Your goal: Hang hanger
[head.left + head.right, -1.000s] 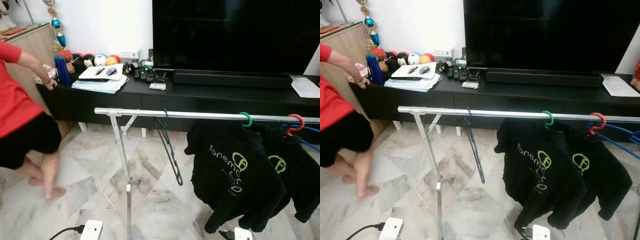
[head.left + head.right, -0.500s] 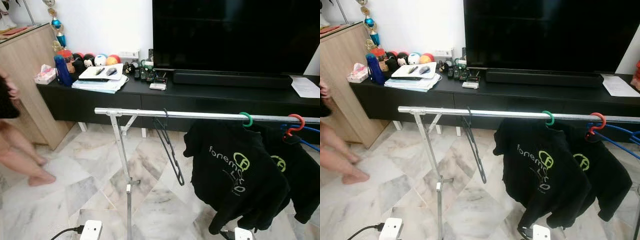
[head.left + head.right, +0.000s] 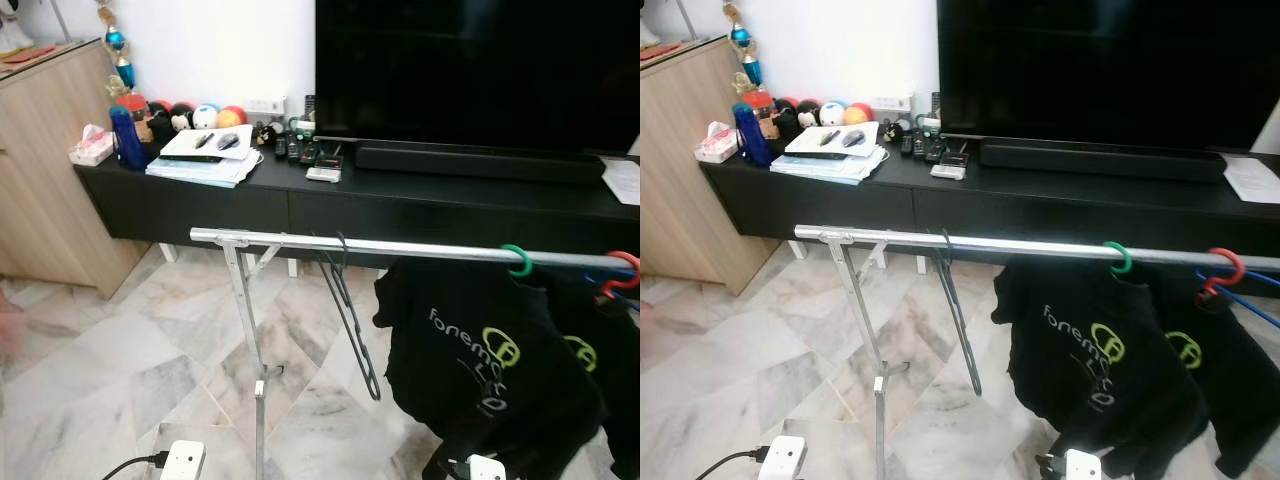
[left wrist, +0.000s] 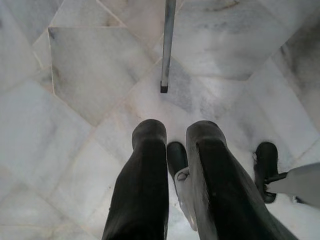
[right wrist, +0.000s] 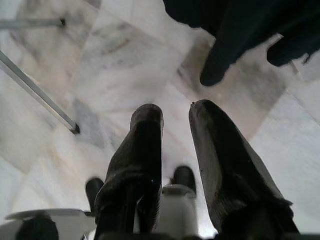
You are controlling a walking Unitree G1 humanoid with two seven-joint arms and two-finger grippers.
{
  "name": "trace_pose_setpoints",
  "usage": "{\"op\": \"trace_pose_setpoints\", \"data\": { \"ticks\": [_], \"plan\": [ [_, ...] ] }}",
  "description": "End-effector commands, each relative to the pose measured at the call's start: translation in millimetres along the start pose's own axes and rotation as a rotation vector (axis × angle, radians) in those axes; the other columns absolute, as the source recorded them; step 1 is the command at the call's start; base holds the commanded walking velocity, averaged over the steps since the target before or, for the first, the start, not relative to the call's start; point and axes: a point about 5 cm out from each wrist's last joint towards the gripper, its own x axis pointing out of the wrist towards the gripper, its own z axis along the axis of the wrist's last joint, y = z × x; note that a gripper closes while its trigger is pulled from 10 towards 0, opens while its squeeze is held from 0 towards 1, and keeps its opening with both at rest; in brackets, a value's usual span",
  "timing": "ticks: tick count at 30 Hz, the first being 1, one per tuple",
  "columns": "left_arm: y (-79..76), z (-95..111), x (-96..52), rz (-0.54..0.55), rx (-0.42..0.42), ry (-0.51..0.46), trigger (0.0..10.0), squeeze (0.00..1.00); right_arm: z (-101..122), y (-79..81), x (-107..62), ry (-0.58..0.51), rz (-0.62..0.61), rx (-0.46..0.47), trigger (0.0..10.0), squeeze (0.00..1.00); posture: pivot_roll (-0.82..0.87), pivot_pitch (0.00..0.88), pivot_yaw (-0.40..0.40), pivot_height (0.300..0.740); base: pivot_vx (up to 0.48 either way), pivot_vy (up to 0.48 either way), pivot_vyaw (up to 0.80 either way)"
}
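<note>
- At frame centre, a bare black hanger (image 3: 350,305) is hanging on the silver rail (image 3: 300,240), left of two black shirts (image 3: 480,350).
- Both the left tool (image 4: 175,132) and right tool (image 5: 176,111) are pointing at the marble floor (image 4: 80,75), fingers slightly apart, empty.

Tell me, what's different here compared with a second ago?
The person in the red top and black shorts walked away to the robot's left; a faint blur remains at that edge. The camera shifted a little, so the whole scene sits differently. The empty black wire hanger hangs on the silver metal rail as before, as do the two black printed shirts. Both grippers hang over the marble floor, holding nothing.
</note>
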Motion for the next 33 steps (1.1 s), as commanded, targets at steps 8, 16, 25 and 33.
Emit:
{"op": "trace_pose_setpoints", "data": {
  "ticks": [8,16,25,33],
  "plan": [
    [-2.2,-2.6,0.2,-0.009,0.014,0.017,10.0,0.00,-1.4,-3.9,-1.1,-0.008,-0.017,0.026,10.0,0.00,0.00,0.000,0.000,0.740,0.000,0.000,0.00],
    [-3.6,-2.7,0.4,-0.013,0.016,0.016,10.0,0.00,-2.3,-3.9,-1.5,-0.012,-0.020,0.034,10.0,0.00,0.01,0.000,0.001,0.740,0.000,0.000,0.00],
    [-4.4,-2.5,0.6,-0.014,0.013,0.015,10.0,0.00,0.0,-6.4,-1.5,-0.027,-0.043,0.054,10.0,0.00,0.01,0.000,-0.001,0.740,0.000,0.000,0.00],
    [-4.6,-3.5,0.4,-0.018,0.017,0.018,10.0,0.00,0.1,-6.8,-1.4,-0.019,-0.041,0.037,10.0,0.00,0.00,0.000,0.001,0.740,0.000,0.000,-0.49]
  ]
}}
